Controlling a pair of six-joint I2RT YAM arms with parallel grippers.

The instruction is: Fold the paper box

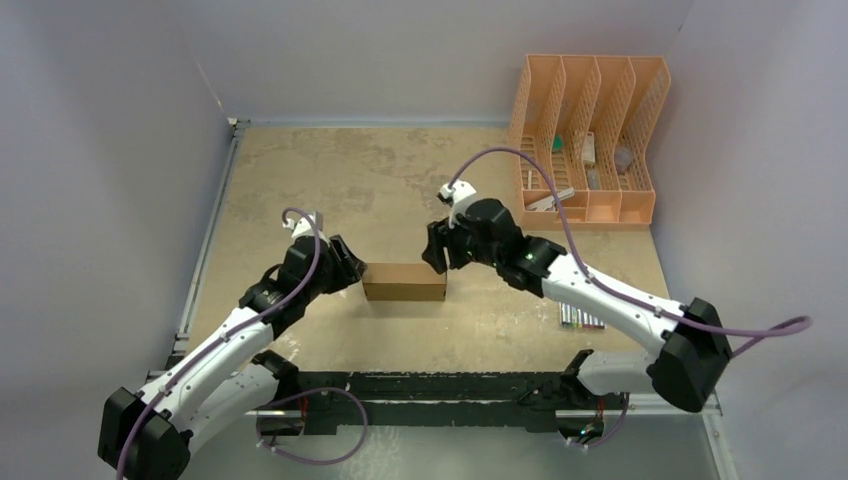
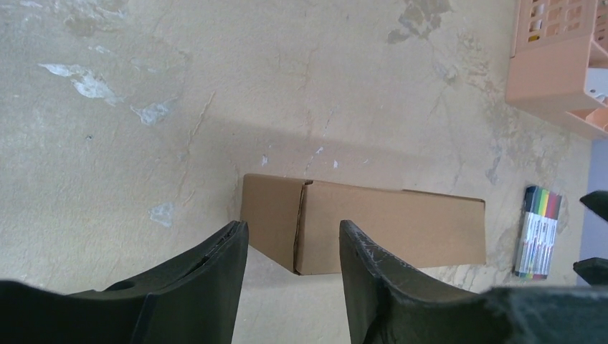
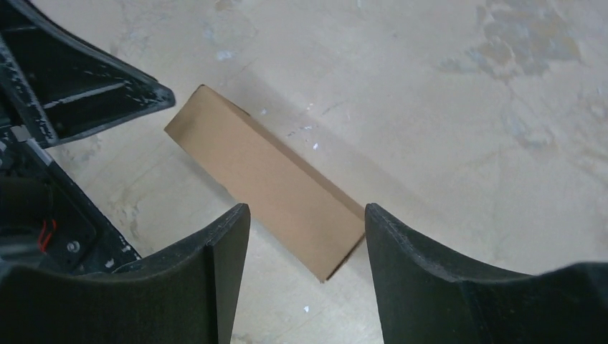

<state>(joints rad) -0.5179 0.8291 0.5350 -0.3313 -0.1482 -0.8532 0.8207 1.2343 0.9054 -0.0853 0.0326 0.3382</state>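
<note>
Paper box (image 2: 401, 223) (closed), left gripper (image 2: 294, 228) parted

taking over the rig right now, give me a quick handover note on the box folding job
Arms: left end effector is open and holds nothing, at the left end of the plain brown cardboard carton. The right end effector is open and empty, at the carton's right end.
Where: the carton lies on the mottled beige table, between the two arms.
Done: the carton looks folded into a closed rectangular shape.
Left: the left-end flap shows a slight gap along its seam in the left wrist view; probably check that it is tucked.
</note>
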